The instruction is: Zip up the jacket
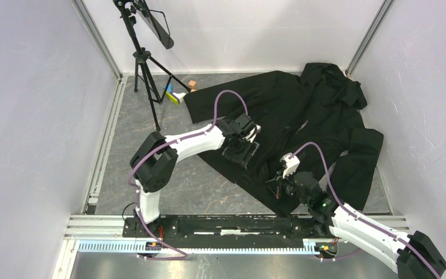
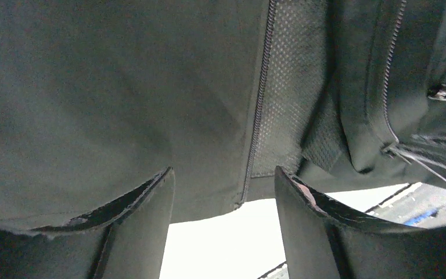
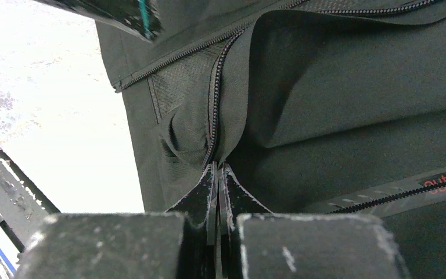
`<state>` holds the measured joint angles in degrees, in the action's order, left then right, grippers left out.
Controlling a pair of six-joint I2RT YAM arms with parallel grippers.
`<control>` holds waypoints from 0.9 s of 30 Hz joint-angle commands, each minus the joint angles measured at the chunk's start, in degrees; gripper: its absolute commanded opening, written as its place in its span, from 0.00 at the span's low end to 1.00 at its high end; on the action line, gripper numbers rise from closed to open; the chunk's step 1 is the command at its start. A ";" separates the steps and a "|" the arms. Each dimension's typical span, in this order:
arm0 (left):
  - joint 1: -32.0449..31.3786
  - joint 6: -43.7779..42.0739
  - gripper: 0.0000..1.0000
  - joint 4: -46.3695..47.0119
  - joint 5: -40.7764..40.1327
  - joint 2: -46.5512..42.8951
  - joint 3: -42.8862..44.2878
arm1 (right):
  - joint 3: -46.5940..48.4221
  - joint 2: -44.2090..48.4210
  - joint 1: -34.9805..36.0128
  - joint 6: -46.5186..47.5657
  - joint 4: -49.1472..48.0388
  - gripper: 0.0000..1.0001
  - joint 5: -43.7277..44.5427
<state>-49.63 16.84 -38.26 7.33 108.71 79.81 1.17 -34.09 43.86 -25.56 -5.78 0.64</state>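
The black jacket (image 1: pixel 319 116) lies spread over the right half of the table, its front unzipped. My left gripper (image 1: pixel 241 152) hovers over its left hem, open. In the left wrist view the left gripper (image 2: pixel 223 170) stands with its fingers wide apart on either side of the bottom end of a zipper track (image 2: pixel 259 110), and nothing is gripped. My right gripper (image 1: pixel 279 185) is at the lower hem. In the right wrist view the right gripper (image 3: pixel 220 167) is shut, pinching a raised fold of the jacket (image 3: pixel 337 87) along the other zipper track (image 3: pixel 215 116).
A black tripod (image 1: pixel 142 64) with a tilted panel stands at the back left. Small coloured blocks (image 1: pixel 177 94) lie near its feet. White walls close in left, right and behind. The metal base rail (image 1: pixel 238 224) runs along the near edge.
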 commanded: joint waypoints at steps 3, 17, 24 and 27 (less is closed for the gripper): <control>-1.76 -3.26 0.72 -3.87 -5.41 5.54 6.06 | -0.57 -1.01 0.04 1.30 -3.86 0.00 -2.04; -2.49 -0.89 0.53 -5.90 -9.66 12.15 9.57 | -0.80 -1.55 0.00 0.83 -4.59 0.00 -2.07; -2.40 -0.58 0.33 -5.94 -6.09 10.91 11.62 | -0.66 -2.00 -0.02 -0.86 -4.32 0.00 -2.38; -2.40 -0.67 0.25 -5.34 -6.24 9.43 11.04 | 0.12 -2.17 0.03 -1.31 -3.56 0.00 -2.39</control>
<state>-51.86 16.60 -44.58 0.51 119.37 89.32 1.15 -35.94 43.86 -25.87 -8.34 -1.32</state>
